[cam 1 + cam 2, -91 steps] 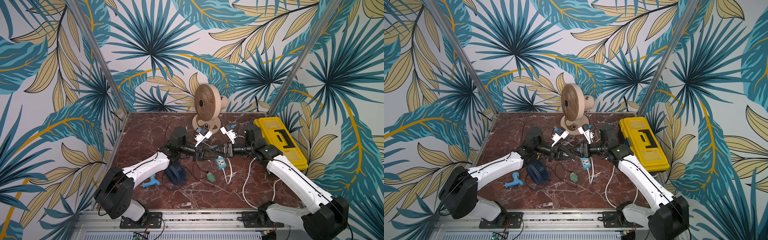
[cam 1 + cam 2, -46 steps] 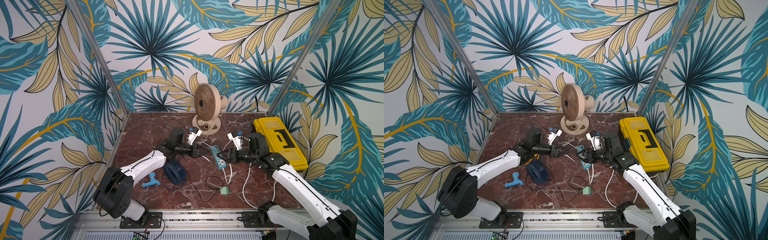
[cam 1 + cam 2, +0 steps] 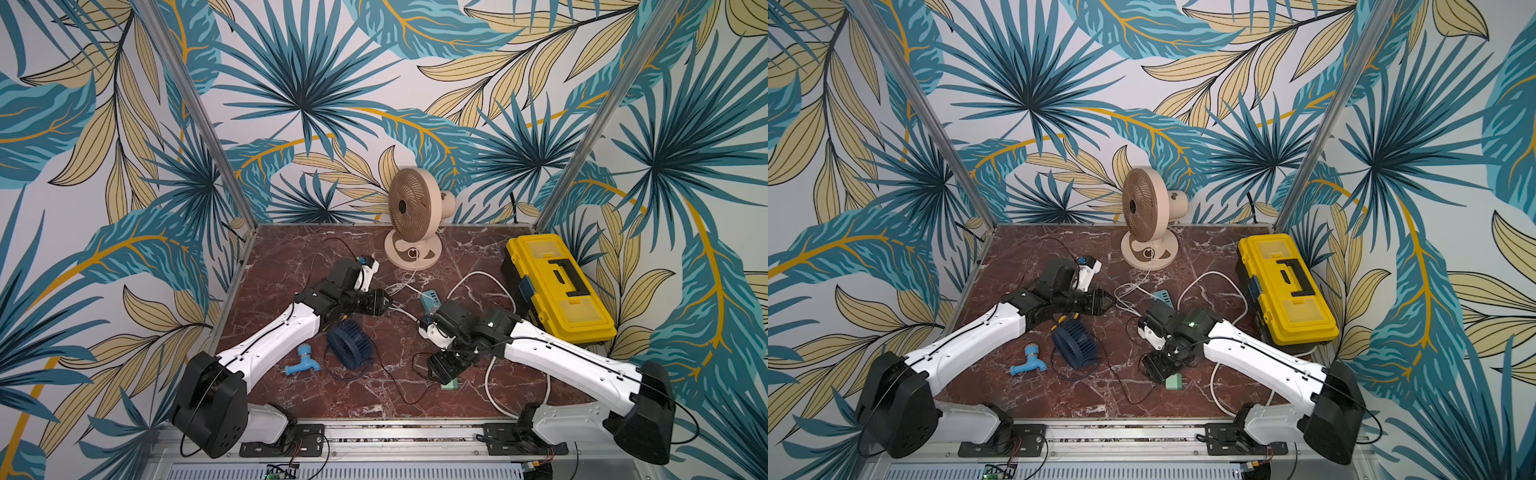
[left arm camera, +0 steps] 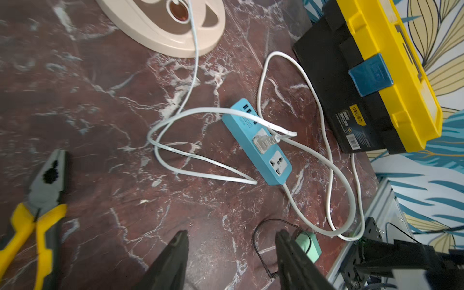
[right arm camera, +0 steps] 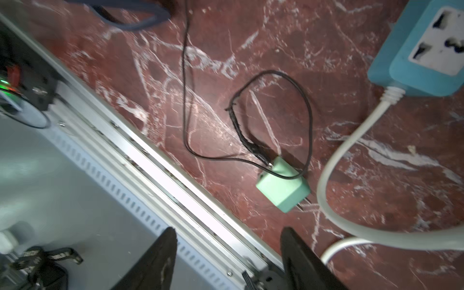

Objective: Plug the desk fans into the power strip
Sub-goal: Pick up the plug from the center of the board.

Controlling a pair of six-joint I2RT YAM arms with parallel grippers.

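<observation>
The beige desk fan (image 3: 409,212) stands at the back of the table. Its thin white cord runs to a white plug (image 4: 265,143) seated in the middle socket of the light-blue power strip (image 4: 256,143). The strip lies flat mid-table, sockets up, in both top views (image 3: 430,299) (image 3: 1163,297), partly behind my right wrist. My left gripper (image 3: 388,301) (image 4: 231,236) hovers left of the strip, open and empty. My right gripper (image 3: 446,372) (image 5: 226,233) points down near the front edge, open, with nothing between its fingers.
A pale-green plug adapter (image 5: 282,189) with a thin black wire lies beside my right gripper. The strip's thick white cord (image 5: 339,175) loops to the front. A yellow toolbox (image 3: 557,286) stands right. A dark-blue small fan (image 3: 348,347), blue tap (image 3: 303,361) and pliers (image 4: 40,200) lie left.
Both grippers have opened and drawn away from the middle, where they met at the strip and plug. The strip now lies on the table. My right arm swung toward the front edge.
</observation>
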